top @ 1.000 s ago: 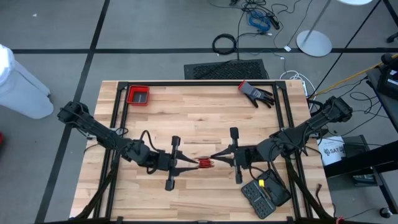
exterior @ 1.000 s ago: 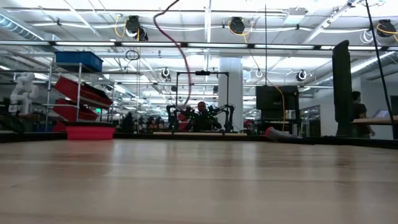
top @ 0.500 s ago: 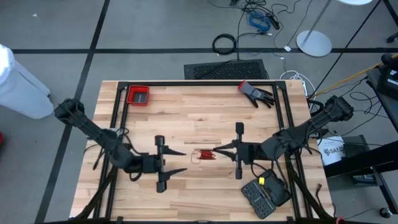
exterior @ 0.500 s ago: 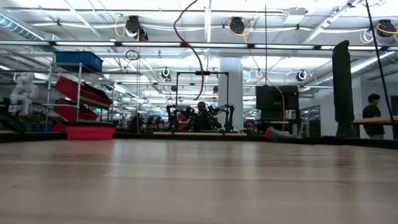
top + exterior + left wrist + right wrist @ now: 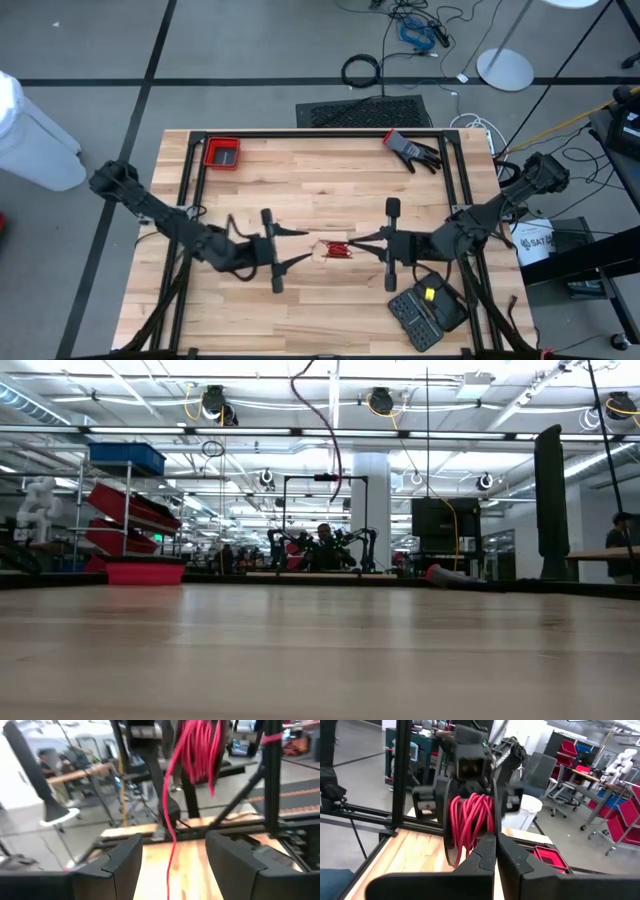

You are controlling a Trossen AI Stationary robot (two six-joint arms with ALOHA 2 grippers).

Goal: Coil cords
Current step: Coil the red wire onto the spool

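Near the middle of the wooden bench [image 5: 320,190], between the two arms, hangs the coiled red cord [image 5: 336,249]; it serves as the landmark for the rest. Just to its right the right tool [image 5: 356,243] has its fingers pressed shut on the coil, and the right wrist view shows the red loops [image 5: 470,824] bunched just past the closed fingertips. Those loops are wound against a thin dark round disc [image 5: 451,840], seen edge-on. Just to the cord's left the left tool [image 5: 298,246] points at it with its fingers spread apart and nothing between them. From the left wrist view the bundle [image 5: 197,745] hangs ahead of and above the open fingers [image 5: 120,862], with a single red strand trailing down toward the wood between them. Well behind the cord and to its left, a small red tray [image 5: 222,153] sits at the bench's far corner. Behind it and to its right a dark glove [image 5: 412,150] lies near the far edge. Nearer than the cord and to its right lies a black case [image 5: 427,309] with a yellow spot on it.
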